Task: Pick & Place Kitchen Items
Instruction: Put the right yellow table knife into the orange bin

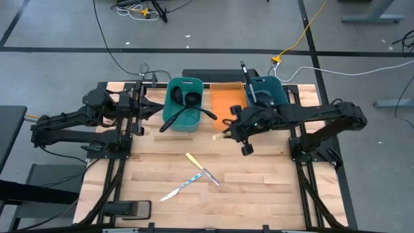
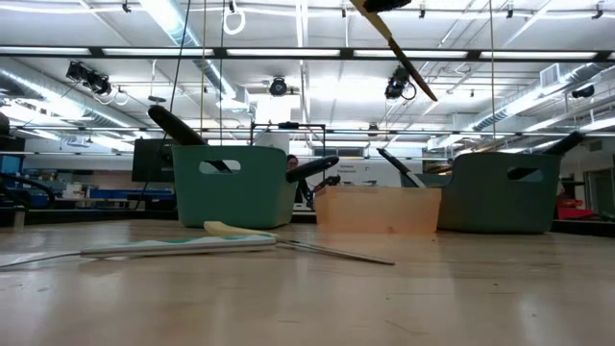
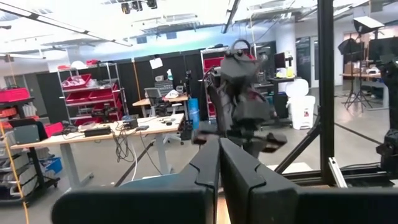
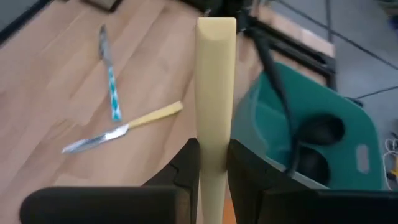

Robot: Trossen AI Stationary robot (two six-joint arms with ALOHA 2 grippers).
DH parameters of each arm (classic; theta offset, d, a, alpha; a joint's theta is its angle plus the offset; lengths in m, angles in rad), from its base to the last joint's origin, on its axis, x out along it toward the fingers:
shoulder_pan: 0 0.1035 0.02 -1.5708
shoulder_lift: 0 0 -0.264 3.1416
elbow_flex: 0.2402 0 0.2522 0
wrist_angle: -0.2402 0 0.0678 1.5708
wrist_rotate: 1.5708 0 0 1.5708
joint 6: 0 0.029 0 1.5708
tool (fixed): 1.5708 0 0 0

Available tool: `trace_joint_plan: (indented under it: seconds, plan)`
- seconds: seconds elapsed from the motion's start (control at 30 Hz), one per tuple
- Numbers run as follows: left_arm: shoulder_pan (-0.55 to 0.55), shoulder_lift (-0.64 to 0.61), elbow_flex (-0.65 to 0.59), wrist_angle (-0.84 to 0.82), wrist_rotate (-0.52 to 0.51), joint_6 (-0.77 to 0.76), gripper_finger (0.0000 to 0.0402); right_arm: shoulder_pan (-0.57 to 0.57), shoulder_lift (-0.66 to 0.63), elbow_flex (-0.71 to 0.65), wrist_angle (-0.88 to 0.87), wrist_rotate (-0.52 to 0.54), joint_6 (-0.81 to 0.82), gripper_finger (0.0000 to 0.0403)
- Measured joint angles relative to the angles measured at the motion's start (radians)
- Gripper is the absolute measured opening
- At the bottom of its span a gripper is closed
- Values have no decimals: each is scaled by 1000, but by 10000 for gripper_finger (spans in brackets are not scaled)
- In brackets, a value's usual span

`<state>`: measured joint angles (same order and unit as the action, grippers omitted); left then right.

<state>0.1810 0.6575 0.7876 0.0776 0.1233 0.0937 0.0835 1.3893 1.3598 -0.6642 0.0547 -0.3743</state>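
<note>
Midway through the sort: your right gripper is clamped on a pale yellow handled knife, carried in the air near the front edge of the orange tray, between the 2 teal bins. In the low view the knife's blade slants high above the table.

Already put away, as far as you can see: 2 black ladles or spoons stand in the left teal bin, some handles sticking out over its rim, and at least 1 dark utensil leans out of the right teal bin.

Still to do: 2 knives lie close together on the bare wood at the table's middle, the yellow handled knife and the light-blue handled knife, touching or nearly so.

Your left gripper waits with fingers pressed together and nothing in them, just beside the left bin, at the table's back left.

By this count, you are well past halfway, with 1 knife in transit and 2 left.
</note>
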Motion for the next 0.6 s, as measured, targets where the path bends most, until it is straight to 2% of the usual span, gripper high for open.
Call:
trace_joint_plan:
  seconds: [0.6]
  plan:
    - [0, 0, 0, 0, -8, 0, 16, -41, -214, 0, 155, 154, 108, 61]
